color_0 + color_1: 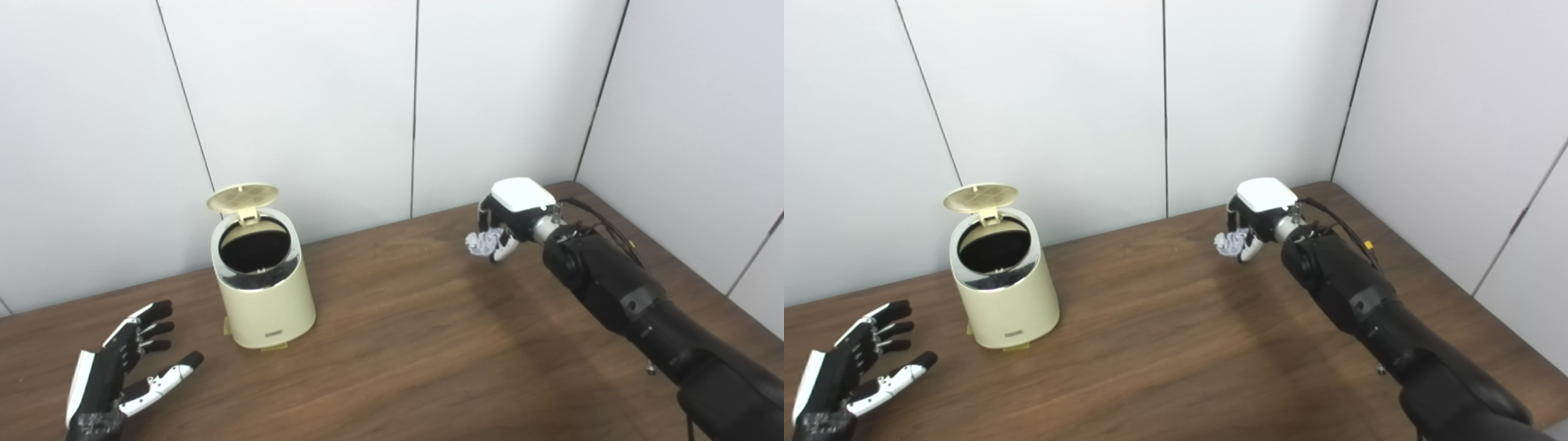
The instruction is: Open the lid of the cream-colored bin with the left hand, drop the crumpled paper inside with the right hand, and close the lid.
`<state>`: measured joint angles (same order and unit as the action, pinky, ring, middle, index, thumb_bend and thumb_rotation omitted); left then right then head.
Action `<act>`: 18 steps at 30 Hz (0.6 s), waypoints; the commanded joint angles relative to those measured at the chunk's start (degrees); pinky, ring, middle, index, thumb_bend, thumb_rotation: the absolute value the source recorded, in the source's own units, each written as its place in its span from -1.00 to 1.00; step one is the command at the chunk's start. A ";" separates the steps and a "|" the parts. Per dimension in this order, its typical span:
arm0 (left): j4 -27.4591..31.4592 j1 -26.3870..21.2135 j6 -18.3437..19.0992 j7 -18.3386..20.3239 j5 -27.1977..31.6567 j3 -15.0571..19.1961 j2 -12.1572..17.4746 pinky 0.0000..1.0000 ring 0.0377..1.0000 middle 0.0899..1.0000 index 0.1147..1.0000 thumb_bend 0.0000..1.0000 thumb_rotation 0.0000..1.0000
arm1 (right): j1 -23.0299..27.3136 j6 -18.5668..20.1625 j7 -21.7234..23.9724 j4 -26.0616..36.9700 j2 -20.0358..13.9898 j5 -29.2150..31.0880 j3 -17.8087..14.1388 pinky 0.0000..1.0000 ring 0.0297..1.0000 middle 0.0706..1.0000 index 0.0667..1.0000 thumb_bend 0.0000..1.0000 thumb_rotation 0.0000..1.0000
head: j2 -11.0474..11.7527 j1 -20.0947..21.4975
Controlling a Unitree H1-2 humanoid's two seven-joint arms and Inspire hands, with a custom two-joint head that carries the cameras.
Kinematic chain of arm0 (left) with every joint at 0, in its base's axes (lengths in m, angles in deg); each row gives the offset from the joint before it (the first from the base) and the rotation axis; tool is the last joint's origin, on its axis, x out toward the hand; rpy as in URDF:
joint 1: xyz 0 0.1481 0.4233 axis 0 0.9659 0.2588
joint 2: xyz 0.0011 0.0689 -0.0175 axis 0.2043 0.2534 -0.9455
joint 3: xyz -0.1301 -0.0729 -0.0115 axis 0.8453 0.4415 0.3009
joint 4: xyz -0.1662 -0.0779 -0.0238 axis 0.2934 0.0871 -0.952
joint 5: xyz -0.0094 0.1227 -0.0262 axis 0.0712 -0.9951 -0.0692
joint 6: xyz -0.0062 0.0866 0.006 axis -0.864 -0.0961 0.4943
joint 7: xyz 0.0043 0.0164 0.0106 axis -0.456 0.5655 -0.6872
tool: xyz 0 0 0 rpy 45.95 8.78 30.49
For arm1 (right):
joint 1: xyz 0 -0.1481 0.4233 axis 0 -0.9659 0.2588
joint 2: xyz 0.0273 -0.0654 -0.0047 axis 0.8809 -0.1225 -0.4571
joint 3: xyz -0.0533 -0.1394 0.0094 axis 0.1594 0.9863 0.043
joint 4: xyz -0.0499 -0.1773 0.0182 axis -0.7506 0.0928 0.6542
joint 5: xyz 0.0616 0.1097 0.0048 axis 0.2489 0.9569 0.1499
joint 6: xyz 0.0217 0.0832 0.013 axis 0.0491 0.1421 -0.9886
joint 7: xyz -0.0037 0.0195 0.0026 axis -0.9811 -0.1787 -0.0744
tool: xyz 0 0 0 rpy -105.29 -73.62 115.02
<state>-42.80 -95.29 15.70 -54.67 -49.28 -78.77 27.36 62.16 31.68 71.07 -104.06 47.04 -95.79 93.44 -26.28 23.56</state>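
Left hand: my left hand [119, 380] lies nearest the camera, low over the table [416, 343] and near the bin's front-left; its fingers are spread apart and it holds nothing, so I judge it is waiting clear of the opening.
Bin: the cream-colored bin [263, 288] stands upright toward the back of the table, a smooth rounded tub with a shiny metallic rim around a dark mouth.
Lid: the lid [243, 197] stands tipped up behind the bin's mouth on its hinge, a flat round disc with a fine grid pattern on its underside; the opening step looks done.
Right hand: my right hand [505, 223], well apart to the bin's right, has its fingers clamped around the paper, wrist raised above the wood, I judge so it can carry across without dragging.
Paper: the crumpled paper [484, 242] is a small pale, creased wad poking out between my fingers, not yet over the bin.
Table: dark brown wood grain, matte, with plain white wall panels behind the bin.
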 commanded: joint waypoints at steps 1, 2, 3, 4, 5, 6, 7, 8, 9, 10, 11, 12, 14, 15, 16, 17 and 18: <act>-0.88 -0.21 -1.20 -0.89 -0.07 0.04 0.21 0.37 0.54 0.62 0.63 0.49 -0.67 | 2.05 0.09 -2.58 4.56 -1.36 -0.40 -2.24 0.31 0.22 -0.14 -0.09 0.06 -1.00 | 0.02 -0.60; -0.94 -0.22 -1.23 -0.99 -0.28 -0.01 0.14 0.37 0.53 0.61 0.63 0.50 -0.66 | 1.86 0.01 -3.09 5.72 -1.07 -0.26 -2.72 0.30 0.22 -0.12 -0.10 0.06 -1.00 | 0.07 -1.03; -0.94 -0.20 -1.28 -1.12 -0.52 -0.08 0.04 0.37 0.53 0.61 0.63 0.50 -0.66 | 1.71 -0.31 -3.59 7.13 -0.75 -0.07 -3.22 0.30 0.23 -0.10 -0.10 0.06 -1.00 | 0.15 -1.43; -0.92 -0.18 -1.28 -1.19 -0.66 -0.14 -0.08 0.37 0.53 0.61 0.63 0.50 -0.65 | 1.63 -0.45 -3.81 8.53 -0.38 0.15 -3.70 0.29 0.21 -0.11 -0.10 0.06 -1.00 | 0.22 -1.83; -0.88 -0.16 -1.20 -1.16 -0.65 -0.19 -0.22 0.36 0.52 0.61 0.63 0.50 -0.65 | 1.64 -0.02 -3.26 9.87 -0.03 0.19 -4.02 0.27 0.17 -0.13 -0.09 0.06 -1.00 | 0.30 -2.25; -0.83 -0.13 -1.10 -1.25 -0.85 -0.27 -0.34 0.35 0.52 0.61 0.64 0.51 -0.64 | 1.71 0.43 -2.64 11.23 0.35 0.13 -4.24 0.31 0.19 -0.11 -0.10 0.06 -0.99 | 0.41 -2.78; -0.84 -0.12 -1.09 -1.36 -1.12 -0.39 -0.44 0.35 0.52 0.61 0.64 0.51 -0.63 | 1.91 0.89 -2.03 12.46 0.80 -0.05 -4.34 0.35 0.20 -0.10 -0.10 0.06 -0.99 | 0.55 -3.44; -0.89 -0.12 -1.08 -1.47 -1.34 -0.48 -0.53 0.34 0.52 0.61 0.64 0.52 -0.62 | 2.18 1.20 -1.73 13.41 1.33 -0.36 -4.31 0.39 0.20 -0.11 -0.09 0.06 -0.99 | 0.55 -3.44; -0.97 -0.12 -1.09 -1.57 -1.55 -0.57 -0.61 0.34 0.53 0.61 0.64 0.52 -0.61 | 2.38 1.42 -1.53 14.20 1.83 -0.65 -4.29 0.44 0.21 -0.12 -0.08 0.06 -0.99 | 0.66 -3.87; -1.18 -0.14 -1.23 -1.59 -1.61 -0.66 -0.74 0.33 0.53 0.61 0.64 0.53 -0.60 | 2.56 1.53 -1.63 14.84 2.46 -0.96 -4.21 0.48 0.22 -0.13 -0.07 0.06 -0.99 | 0.89 -4.92; -1.35 -0.15 -1.34 -1.56 -1.59 -0.75 -0.84 0.32 0.52 0.61 0.64 0.52 -0.61 | 2.67 1.39 -2.07 15.31 3.08 -1.23 -4.16 0.52 0.23 -0.15 -0.06 0.06 -0.99 | 0.91 -5.09; -1.53 -0.16 -1.53 -1.65 -1.73 -0.88 -0.95 0.30 0.53 0.62 0.64 0.52 -0.62 | 2.72 1.12 -2.53 15.92 3.75 -1.44 -4.15 0.53 0.23 -0.16 -0.05 0.06 -0.99 | 1.14 -5.94; -1.96 -0.23 -2.01 -1.91 -1.99 -1.14 -1.16 0.28 0.53 0.62 0.65 0.52 -0.60 | 2.83 0.64 -3.39 16.78 5.14 -1.82 -4.24 0.54 0.21 -0.16 -0.05 0.06 -0.99 | 1.42 -7.24; -2.13 -0.26 -2.12 -2.09 -2.16 -1.26 -1.27 0.28 0.53 0.62 0.65 0.53 -0.59 | 2.95 0.90 -3.33 17.40 5.96 -2.30 -4.15 0.54 0.20 -0.15 -0.05 0.06 -0.99 | 1.55 -7.78; -2.17 -0.25 -2.07 -2.23 -2.26 -1.36 -1.39 0.27 0.53 0.62 0.65 0.55 -0.56 | 3.10 1.33 -2.93 18.00 6.70 -2.75 -4.03 0.54 0.20 -0.14 -0.06 0.06 -0.98 | 1.68 -8.34; -2.11 -0.22 -1.96 -2.36 -2.37 -1.46 -1.53 0.27 0.53 0.62 0.65 0.56 -0.54 | 3.23 1.89 -2.21 18.70 7.42 -2.90 -4.02 0.56 0.21 -0.13 -0.08 0.06 -0.98 | 1.80 -9.02; -2.05 -0.19 -1.90 -2.56 -2.57 -1.56 -1.66 0.28 0.53 0.61 0.65 0.57 -0.53 | 3.38 2.51 -1.34 19.64 8.22 -2.89 -4.06 0.59 0.22 -0.12 -0.09 0.06 -0.98 | 1.89 -9.55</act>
<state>-43.57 -95.93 15.56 -56.26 -51.49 -79.70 26.78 61.81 33.47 69.95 -87.03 55.44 -98.21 90.30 -24.35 14.07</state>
